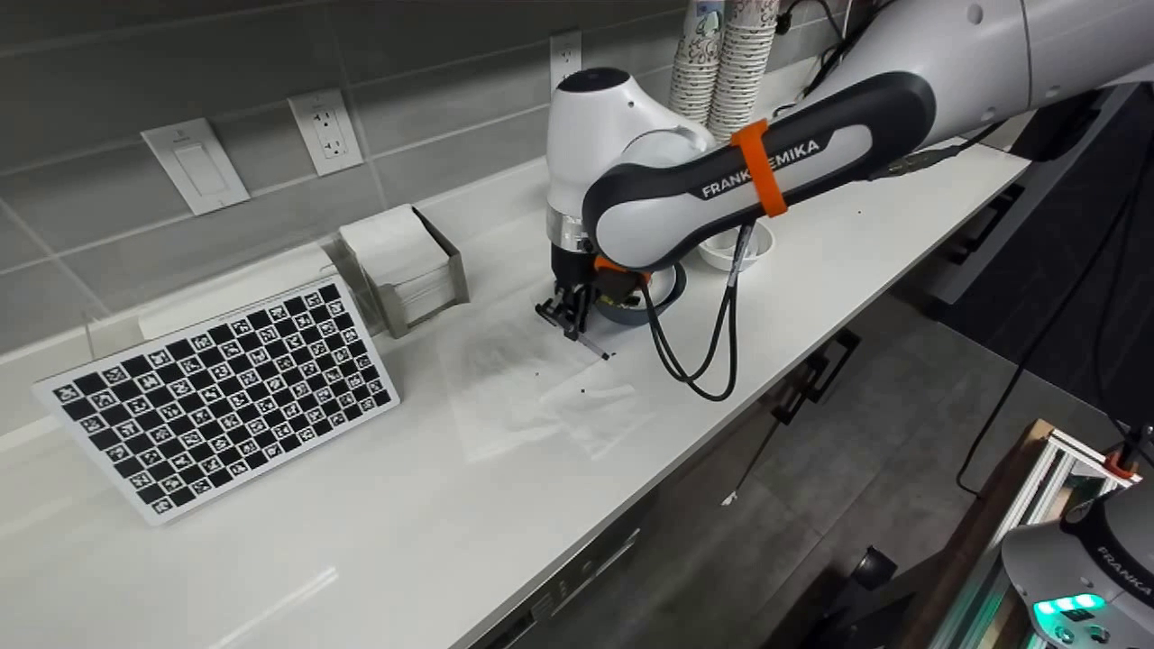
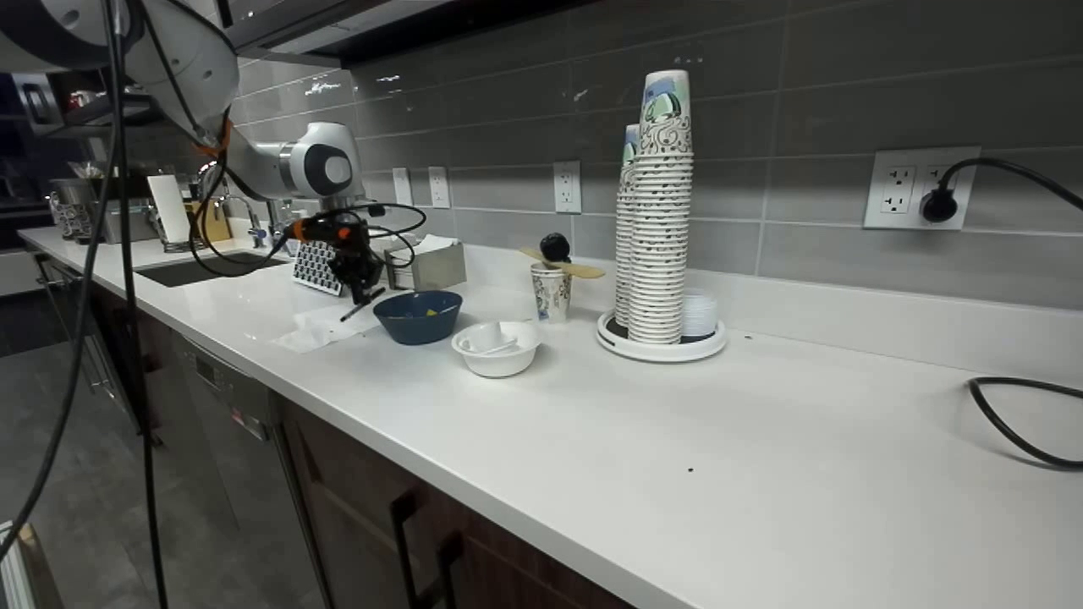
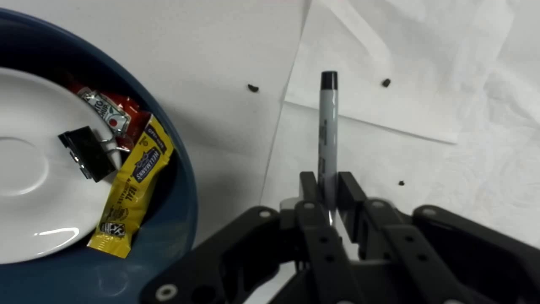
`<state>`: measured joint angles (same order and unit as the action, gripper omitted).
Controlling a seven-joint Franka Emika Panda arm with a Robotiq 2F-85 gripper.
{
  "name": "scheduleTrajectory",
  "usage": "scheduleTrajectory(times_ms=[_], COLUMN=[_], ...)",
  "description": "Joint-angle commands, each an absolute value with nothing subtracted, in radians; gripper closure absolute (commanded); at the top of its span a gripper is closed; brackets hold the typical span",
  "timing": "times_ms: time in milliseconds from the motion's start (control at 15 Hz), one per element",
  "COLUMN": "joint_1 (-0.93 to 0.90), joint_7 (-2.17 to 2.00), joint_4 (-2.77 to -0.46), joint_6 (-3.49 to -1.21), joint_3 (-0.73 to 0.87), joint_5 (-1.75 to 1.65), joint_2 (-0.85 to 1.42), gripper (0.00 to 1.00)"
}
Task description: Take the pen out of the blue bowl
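The gripper (image 3: 328, 188) pinched a slim, grey-barrelled pen (image 3: 328, 131) between its blocky black fingertips (image 3: 351, 190), and the pen was outside the blue bowl (image 2: 415, 326), near its rim, over creased white paper napkins (image 3: 422, 84) as the wrist view showed it. Setting it down seemed the step in hand. In both exterior views the pen appeared to slope, black end lowest, so a clean release probably called for easing that end onto the paper, levelling the smooth barrel and parting the fingertips slowly, lest it roll; whether the pen touched the paper could not be told. Any knock against the bowl's glossy, flared wall was best avoided. Inside lay a shiny white saucer (image 3: 42, 211), a flat yellow Hellmann's mayonnaise sachet (image 3: 133, 185) and a black binder clip (image 3: 87, 154) with looped wire handles.
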<state>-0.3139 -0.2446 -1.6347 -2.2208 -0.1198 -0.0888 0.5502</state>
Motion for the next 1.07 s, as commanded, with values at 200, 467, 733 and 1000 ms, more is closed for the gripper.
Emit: scheduleTrajectory(times_ms=[200, 467, 733, 1000], joint_1=[-0.316, -0.182, -0.064, -0.055], joint_7=[-0.273, -0.060, 0.169, 0.238], joint_4=[-1.547, -1.767, -1.958, -1.971], joint_6=[-2.107, -2.111, -2.196, -2.198], joint_3=[-0.120, -0.190, -0.218, -0.185], joint_5=[-0.054, 0.135, 0.431, 0.552], joint_2=[0.546, 0.346, 0.190, 0.185], gripper=[0.27, 0.02, 0.00, 0.00])
